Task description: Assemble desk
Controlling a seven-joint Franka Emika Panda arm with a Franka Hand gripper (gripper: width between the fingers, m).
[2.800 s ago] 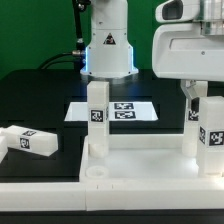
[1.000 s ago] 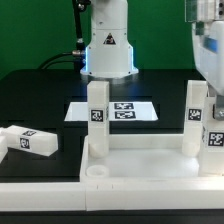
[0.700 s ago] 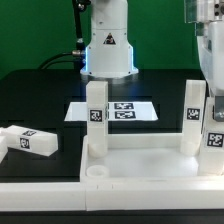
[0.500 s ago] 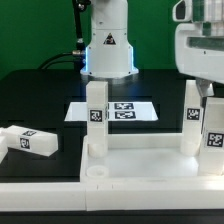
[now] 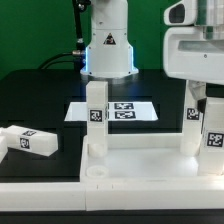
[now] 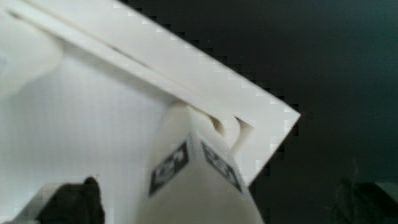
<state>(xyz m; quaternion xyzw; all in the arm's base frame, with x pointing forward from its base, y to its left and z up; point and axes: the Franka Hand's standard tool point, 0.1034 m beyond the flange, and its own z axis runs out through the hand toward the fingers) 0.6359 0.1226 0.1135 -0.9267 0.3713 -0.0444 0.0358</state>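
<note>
Gripper (image 5: 197, 98) (image 6: 228, 198) hangs right over upright leg (image 5: 193, 126) (image 6: 192, 165) on exterior view's right. Wrist view: dark fingertips (image 6: 71, 202) wide apart either side of that leg, gaps both sides, so hand open, gripping nothing. Desk top (image 5: 140, 152) (image 6: 98, 120) sits on black table (image 5: 40, 90) at front, rim up. Second upright leg (image 5: 96, 118) stands at its far corner on exterior view's left. Tagged leg (image 5: 214, 136) under gripper is at right edge, cropped, can't tell its socket. Loose leg (image 5: 25, 141) lies flat on table, left of desk top. Marker board (image 5: 122, 110) behind, near robot base (image 5: 108, 45).

arm (image 5: 196, 45): exterior view's right, pointing down | claw (image 6: 228, 205): jaws wide, seemingly gripping nothing
</note>
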